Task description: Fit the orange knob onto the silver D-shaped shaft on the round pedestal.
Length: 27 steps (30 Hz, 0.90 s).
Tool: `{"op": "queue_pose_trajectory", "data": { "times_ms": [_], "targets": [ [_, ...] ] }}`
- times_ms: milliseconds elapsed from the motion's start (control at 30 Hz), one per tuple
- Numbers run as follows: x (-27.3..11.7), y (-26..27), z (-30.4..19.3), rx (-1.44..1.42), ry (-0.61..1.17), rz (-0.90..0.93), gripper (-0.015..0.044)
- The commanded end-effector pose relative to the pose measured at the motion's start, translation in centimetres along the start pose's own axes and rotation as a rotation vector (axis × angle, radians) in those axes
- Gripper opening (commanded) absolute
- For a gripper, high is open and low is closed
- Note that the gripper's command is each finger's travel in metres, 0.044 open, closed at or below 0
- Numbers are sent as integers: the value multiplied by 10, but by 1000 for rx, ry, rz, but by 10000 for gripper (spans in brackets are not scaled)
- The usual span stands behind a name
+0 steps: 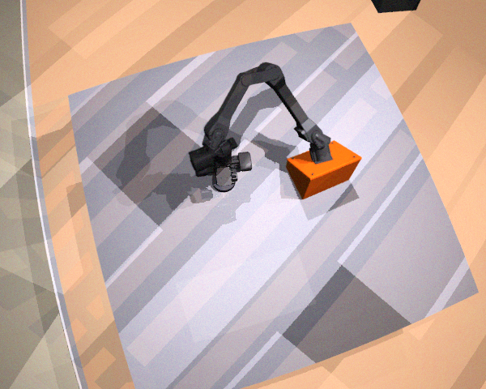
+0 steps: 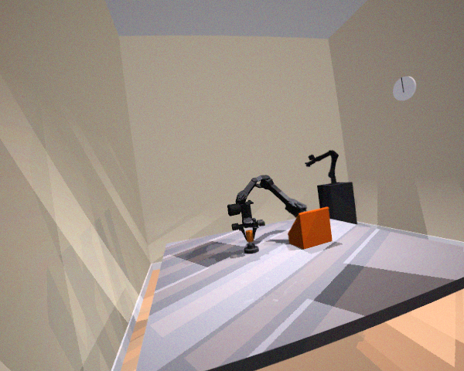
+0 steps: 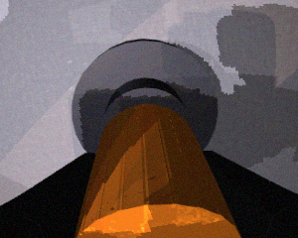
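Observation:
My gripper (image 2: 249,233) (image 1: 226,173) is shut on the orange knob (image 2: 249,233) (image 3: 152,192) and holds it upright, pointing straight down. The round dark pedestal (image 2: 250,249) (image 3: 96,86) (image 1: 223,186) sits on the table directly below the knob. In the wrist view the knob's lower end covers the pedestal's middle, so the silver D-shaped shaft is hidden. In the exterior view the knob stands a short way above the pedestal's base. In the top view the gripper hides the knob.
The arm's orange wedge-shaped base (image 1: 323,170) (image 2: 310,228) stands to the right of the pedestal. A second dark arm (image 2: 324,159) stands on a black block (image 2: 336,201) behind the table. The table's dark front edge (image 2: 344,333) runs across the near side.

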State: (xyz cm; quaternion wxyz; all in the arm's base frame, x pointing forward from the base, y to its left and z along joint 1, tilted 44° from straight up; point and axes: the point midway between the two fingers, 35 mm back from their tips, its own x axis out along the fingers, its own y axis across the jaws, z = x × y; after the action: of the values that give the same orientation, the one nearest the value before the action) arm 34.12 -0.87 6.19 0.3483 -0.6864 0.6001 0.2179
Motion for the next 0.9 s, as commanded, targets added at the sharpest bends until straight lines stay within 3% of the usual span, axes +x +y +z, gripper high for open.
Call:
{"op": "queue_pose_trajectory", "data": {
  "times_ms": [0,633,867],
  "targets": [
    [0,-1,0,-5,3,-1,0],
    [-4,-1,-1,-5,3,-1,0],
    [-3,-1,0,-187,3,-1,0]
  ]
}}
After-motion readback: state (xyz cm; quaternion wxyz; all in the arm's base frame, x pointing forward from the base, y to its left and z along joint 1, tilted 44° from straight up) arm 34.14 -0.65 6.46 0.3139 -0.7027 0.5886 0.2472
